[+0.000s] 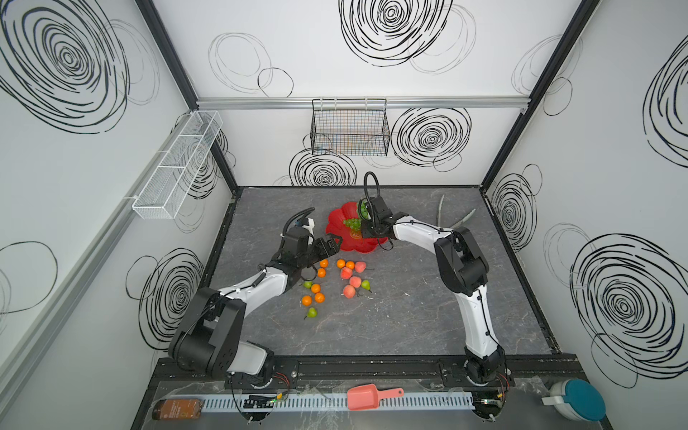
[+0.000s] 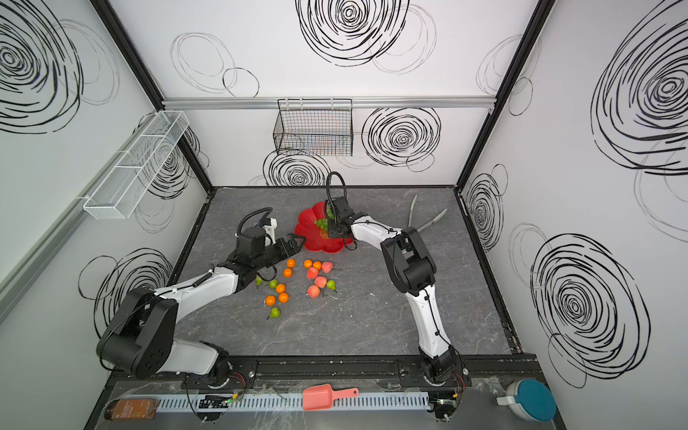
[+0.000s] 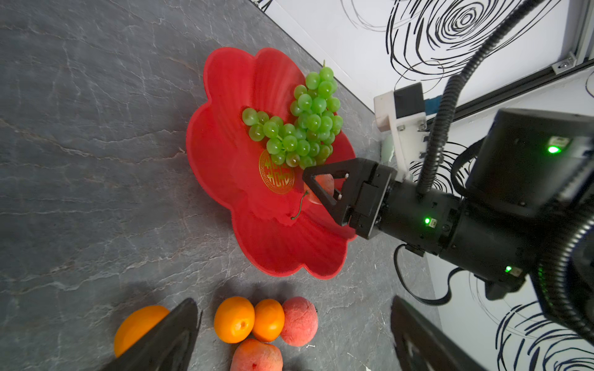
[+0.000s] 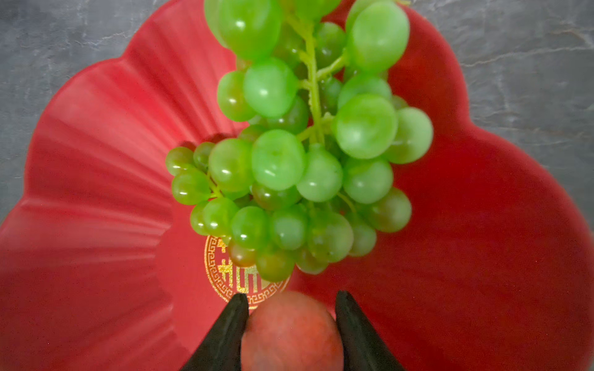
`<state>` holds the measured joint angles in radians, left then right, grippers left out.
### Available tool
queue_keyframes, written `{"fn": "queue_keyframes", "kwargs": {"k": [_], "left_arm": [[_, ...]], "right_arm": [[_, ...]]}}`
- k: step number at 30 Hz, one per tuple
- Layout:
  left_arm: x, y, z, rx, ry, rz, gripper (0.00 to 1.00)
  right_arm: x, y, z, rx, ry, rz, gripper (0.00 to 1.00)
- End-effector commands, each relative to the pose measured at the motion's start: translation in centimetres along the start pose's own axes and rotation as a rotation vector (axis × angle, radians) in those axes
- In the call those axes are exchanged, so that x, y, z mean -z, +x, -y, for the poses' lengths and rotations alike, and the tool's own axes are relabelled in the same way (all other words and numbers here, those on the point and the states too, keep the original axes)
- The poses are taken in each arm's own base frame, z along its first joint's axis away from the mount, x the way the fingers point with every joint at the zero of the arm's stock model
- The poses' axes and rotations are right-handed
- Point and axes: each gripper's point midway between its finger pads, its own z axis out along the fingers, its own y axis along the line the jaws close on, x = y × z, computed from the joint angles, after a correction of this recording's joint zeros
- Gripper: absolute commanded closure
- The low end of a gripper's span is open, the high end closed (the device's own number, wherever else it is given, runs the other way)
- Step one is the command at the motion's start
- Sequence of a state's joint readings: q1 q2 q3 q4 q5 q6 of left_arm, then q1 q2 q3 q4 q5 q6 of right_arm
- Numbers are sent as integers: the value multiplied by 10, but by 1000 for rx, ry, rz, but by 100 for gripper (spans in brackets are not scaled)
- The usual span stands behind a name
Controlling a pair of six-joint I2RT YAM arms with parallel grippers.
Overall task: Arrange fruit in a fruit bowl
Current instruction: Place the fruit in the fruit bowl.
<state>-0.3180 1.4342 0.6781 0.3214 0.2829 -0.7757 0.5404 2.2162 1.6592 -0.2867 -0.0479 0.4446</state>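
Spreading across the enclosure floor, the grey marbled table (image 1: 409, 316) is shut in on three sides by white panels (image 1: 298, 56) drawn with black swirls. A black wire basket (image 1: 350, 128) hangs on the back panel and a white mesh rack (image 1: 178, 163) on the left one. Open surface runs from the fruit toward the near edge.

The fruit bowl (image 1: 337, 225) sits toward the back, mid-table, clear of every edge. The loose fruit (image 1: 349, 291) (tangerines, peaches, pears) lies scattered just in front of it.

The left gripper (image 3: 293, 300) hovers near the bowl's rim, its jaws spread wide and holding nothing. The right gripper (image 4: 291, 295) hangs over the bowl, jaws half closed on a peach (image 4: 291, 334), just beside the grapes (image 4: 299, 167) lying in the bowl and overlapping its gold emblem (image 4: 225, 276). Only the left wrist view shows the peach's curling green stem (image 3: 300, 205).
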Motion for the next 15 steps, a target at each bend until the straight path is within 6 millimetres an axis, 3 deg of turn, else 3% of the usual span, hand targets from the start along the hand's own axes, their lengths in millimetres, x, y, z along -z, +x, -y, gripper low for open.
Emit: {"fn": "queue_keyframes", "kwargs": {"k": [1,9,15], "left_arm": [[-3,-5,-1,3,3,17,4],[-2,-4,-1,-13,-25,8,4],[12,-8,5,-55,-64,24,4]], "right_arm": [[-5,6,11,10,60,-29,54],[2,-2,9,3,50,-20,46],[30,-23,4,13,42,33,44]]}}
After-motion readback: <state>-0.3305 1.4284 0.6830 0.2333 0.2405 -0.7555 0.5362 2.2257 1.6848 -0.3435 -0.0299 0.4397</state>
